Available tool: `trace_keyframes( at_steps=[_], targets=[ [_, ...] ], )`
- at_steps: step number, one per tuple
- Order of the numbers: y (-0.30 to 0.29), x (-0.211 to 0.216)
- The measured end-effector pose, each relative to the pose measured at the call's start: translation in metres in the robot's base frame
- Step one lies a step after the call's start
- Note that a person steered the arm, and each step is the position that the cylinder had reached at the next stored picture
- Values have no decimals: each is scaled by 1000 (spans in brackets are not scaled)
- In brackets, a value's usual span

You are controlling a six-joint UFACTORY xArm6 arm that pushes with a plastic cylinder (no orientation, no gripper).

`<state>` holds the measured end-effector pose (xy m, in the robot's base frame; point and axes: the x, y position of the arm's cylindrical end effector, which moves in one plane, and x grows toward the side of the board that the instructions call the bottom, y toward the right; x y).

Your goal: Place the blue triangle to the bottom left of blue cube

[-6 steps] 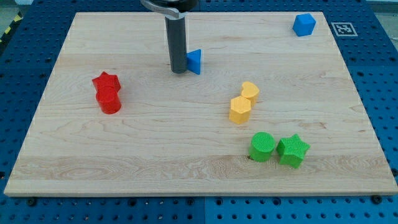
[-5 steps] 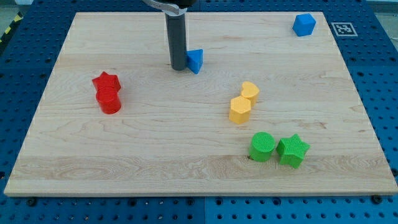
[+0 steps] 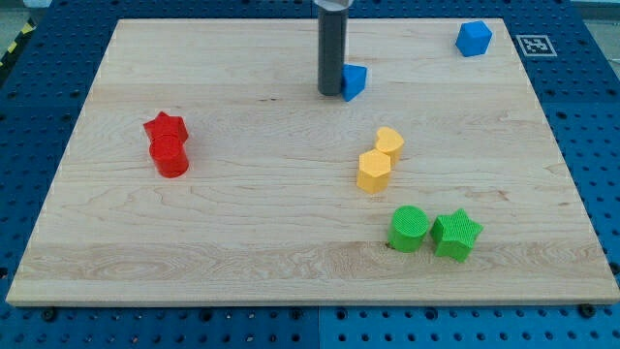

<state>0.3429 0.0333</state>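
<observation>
**Tip against blue triangle near the top edge**

Tip (image 3: pixel 331 93) pressed against the left side of the blue triangle (image 3: pixel 355 81), just below the board's top edge, a little right of its middle. No jaws on this rod, so no jaw state to tell. Blue cube (image 3: pixel 474 38) up in the top right corner, well apart from the triangle. Red star (image 3: pixel 165 127) touching red cylinder (image 3: pixel 171 157) toward the left edge. Two yellow blocks (image 3: pixel 381 159) touching, right of centre. Green cylinder (image 3: pixel 409 229) beside green star (image 3: pixel 456 235) toward the bottom right corner.

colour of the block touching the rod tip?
Blue: the blue triangle, right of my tip, camera view.
</observation>
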Motion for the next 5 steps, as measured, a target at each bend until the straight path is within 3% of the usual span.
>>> trace_keyframes(
  at_steps=[5],
  targets=[
    [144,-25]
  ],
)
